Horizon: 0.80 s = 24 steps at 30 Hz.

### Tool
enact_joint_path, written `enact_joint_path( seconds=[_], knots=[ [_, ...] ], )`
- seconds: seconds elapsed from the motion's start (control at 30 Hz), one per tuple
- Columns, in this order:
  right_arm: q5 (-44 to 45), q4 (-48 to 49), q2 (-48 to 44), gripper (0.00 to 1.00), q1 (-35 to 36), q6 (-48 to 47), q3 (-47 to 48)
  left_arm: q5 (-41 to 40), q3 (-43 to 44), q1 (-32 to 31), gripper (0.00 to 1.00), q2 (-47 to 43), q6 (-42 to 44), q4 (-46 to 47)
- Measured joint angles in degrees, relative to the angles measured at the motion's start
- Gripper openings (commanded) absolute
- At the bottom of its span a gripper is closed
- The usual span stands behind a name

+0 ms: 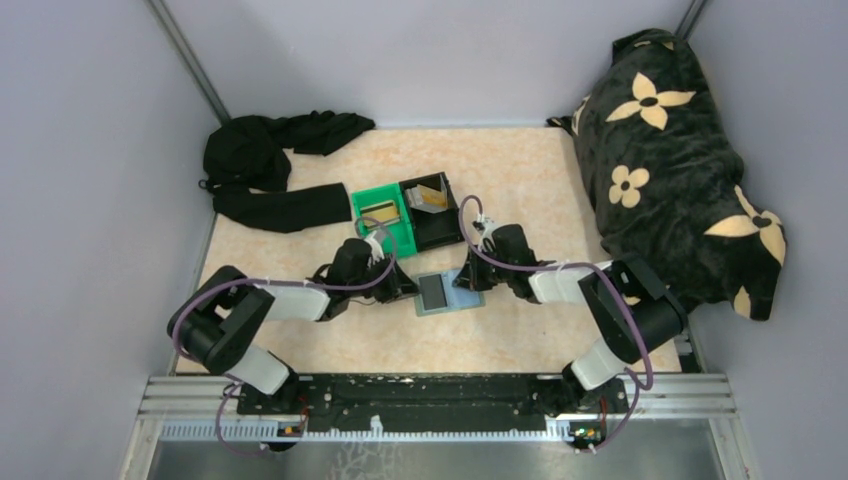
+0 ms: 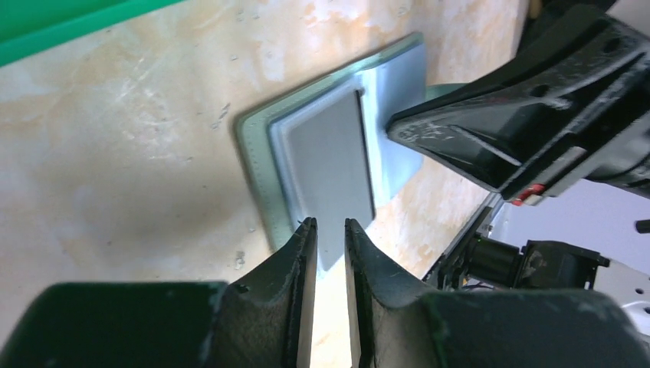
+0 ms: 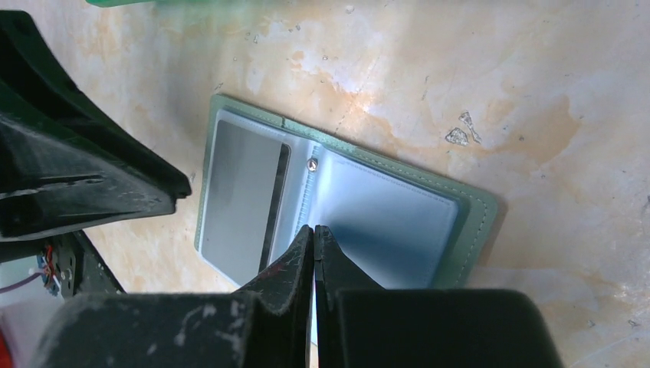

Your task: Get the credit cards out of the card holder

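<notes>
Here the open card holder (image 1: pixel 447 293) lies between the fingers (image 2: pixel 303 257).

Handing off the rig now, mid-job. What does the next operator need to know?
The left gripper has jaws narrowly apart at the edge of the card holder, gripping nothing visible.
The right gripper is shut, tips by the holder's fold.
Done: one tan-gold card lies in the green bin, a second gold card in the black bin.
To do: the grey striped card sits in the holder's pocket; pull it out.
</notes>
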Motion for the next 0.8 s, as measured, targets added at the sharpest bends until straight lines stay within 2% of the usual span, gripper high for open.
enact_joint_path(
  seconds=[0.2,0.77,0.8],
  knots=[
    [-0.7,1.2,1.1,0.00,0.0,0.1,0.0,0.3,1.8,0.0,0.25,-1.8,0.5,-1.2],
    [-2.1,3.0,2.4,0.00,0.0,0.2,0.0,1.9,2.4,-0.3,0.25,4.1,-0.2,1.0],
    [-2.1,2.9,2.4,0.03,0.0,0.2,0.0,2.1,2.7,-0.4,0.25,4.5,-0.2,1.4]
  ],
)
